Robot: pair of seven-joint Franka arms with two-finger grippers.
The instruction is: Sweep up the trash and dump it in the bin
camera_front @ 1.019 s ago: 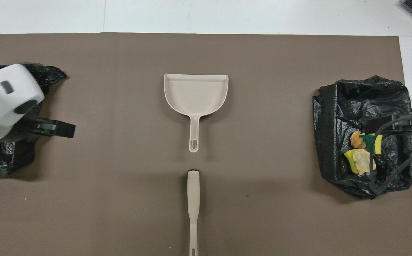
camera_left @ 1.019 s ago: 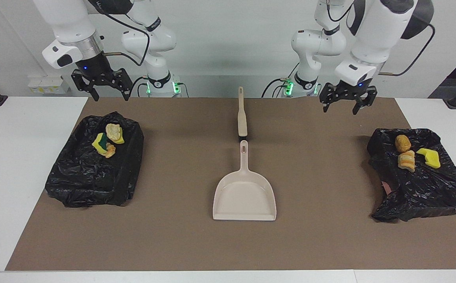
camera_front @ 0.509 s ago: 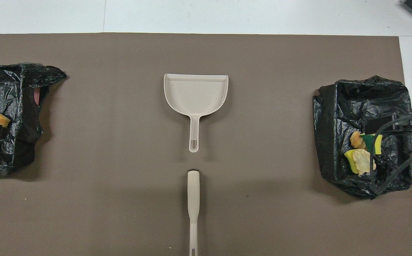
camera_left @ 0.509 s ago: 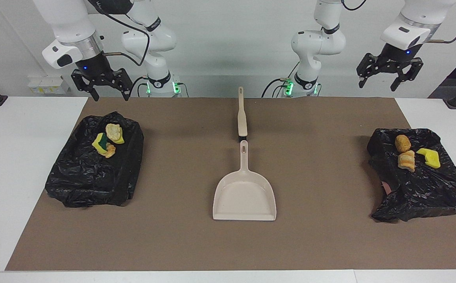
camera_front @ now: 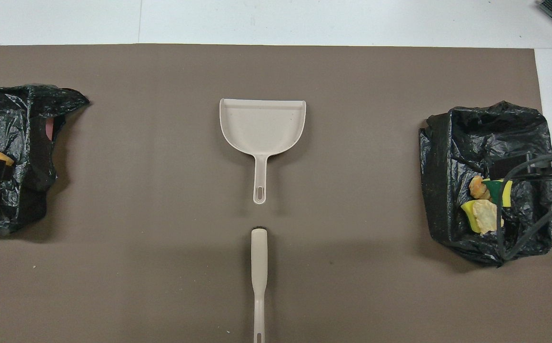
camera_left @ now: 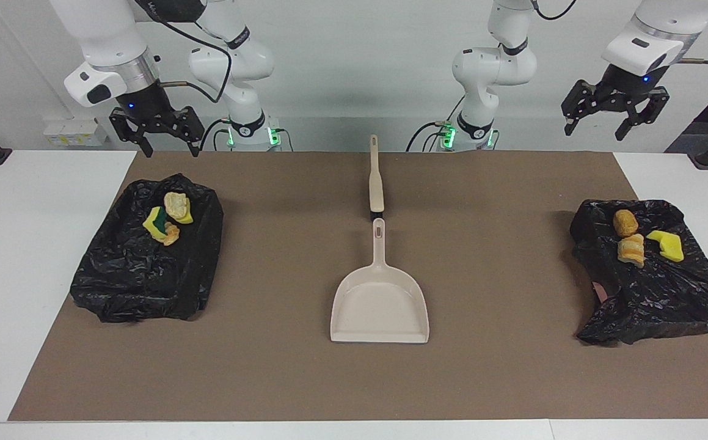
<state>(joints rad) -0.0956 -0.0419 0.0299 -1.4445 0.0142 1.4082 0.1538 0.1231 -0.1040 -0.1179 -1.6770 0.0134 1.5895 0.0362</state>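
Both grippers — left gripper (camera_left: 614,115), right gripper (camera_left: 154,130) — fingers wide, empty, hanging high. Risk: trash (camera_left: 168,222) sits near bin (camera_left: 146,269) rim — bag slump could spill it onto counter (camera_left: 512,366).

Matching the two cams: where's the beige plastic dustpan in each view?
Facing view: the beige plastic dustpan lies at centre, its pan toward the bottom edge and its handle pointing up at the robots.
Overhead view: the dustpan lies at centre, above the middle, handle pointing down.
Shared landmark: the beige long-handled brush, in line with the dustpan's handle, nearer to the robots.
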